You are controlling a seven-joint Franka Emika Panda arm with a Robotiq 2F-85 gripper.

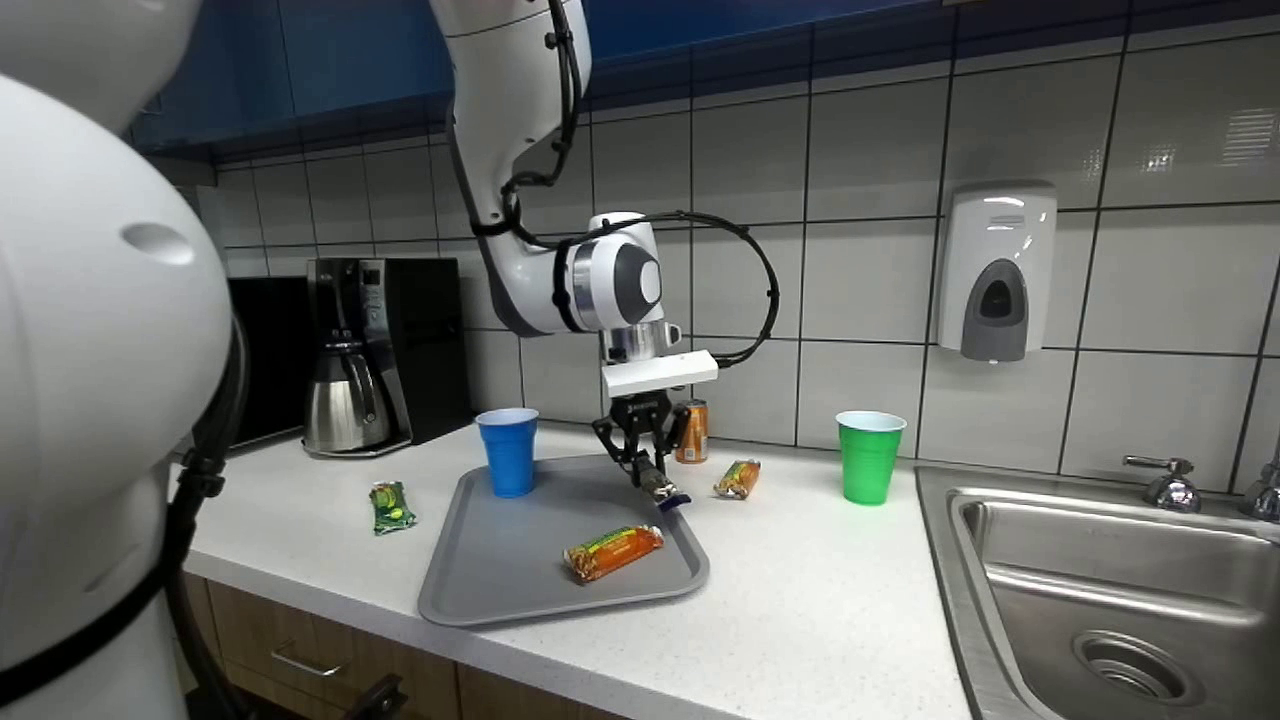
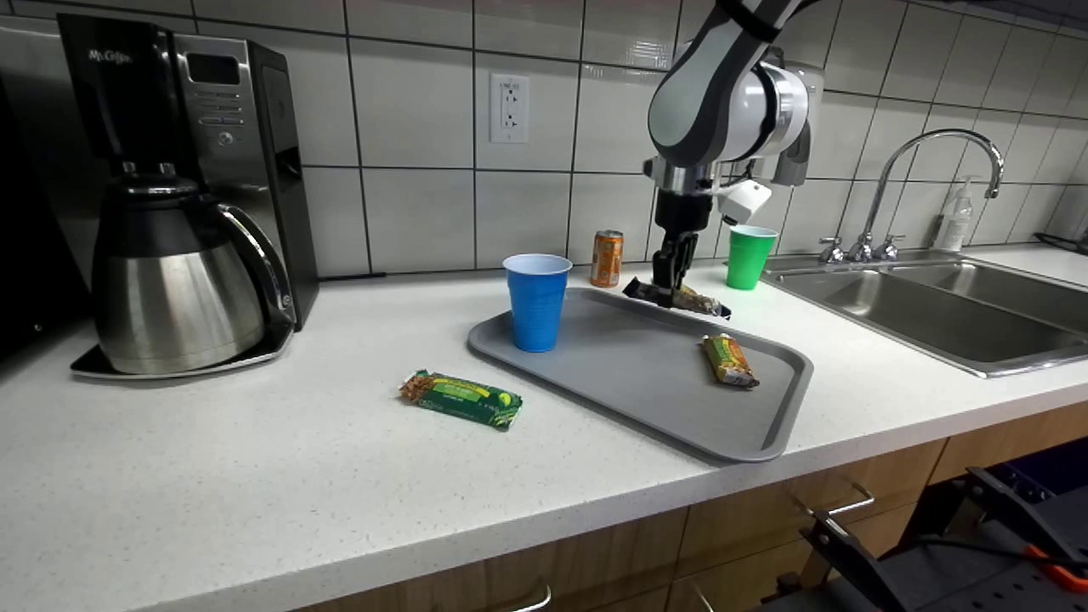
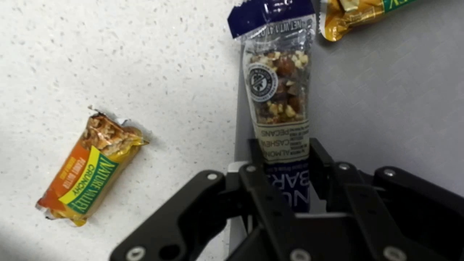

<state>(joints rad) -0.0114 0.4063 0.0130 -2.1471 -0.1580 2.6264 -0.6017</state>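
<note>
That gripper (image 3: pixel 285 148) is narrowed around a nut bar (image 3: pixel 279 90), a finger on either side of the wrapper, right over an edge of the gray tray (image 1: pixel 510 560). From where I stand, I judge the grasp itself done and the letting go not yet done; whether the nut bar hangs clear of the tray's rim or brushes it, I can't tell. An orange-wrapped bar (image 1: pixel 613 552) already lies on the tray, near that edge, while a blue cup (image 1: pixel 510 455) stands upright near the tray's opposite edge. Just off the tray, on the gripper's side, a peanut butter bar (image 3: pixel 87 174) rests on the counter (image 1: pixel 800 600), not gripped. Across the tray from it, a green-wrapped bar (image 2: pixel 463 399) also lies off the tray, outside the gripper's hold. An orange can (image 2: pixel 607 258) stands just beyond a corner of the tray, and a green cup (image 2: pixel 749 257) stands well apart from the tray.
</note>
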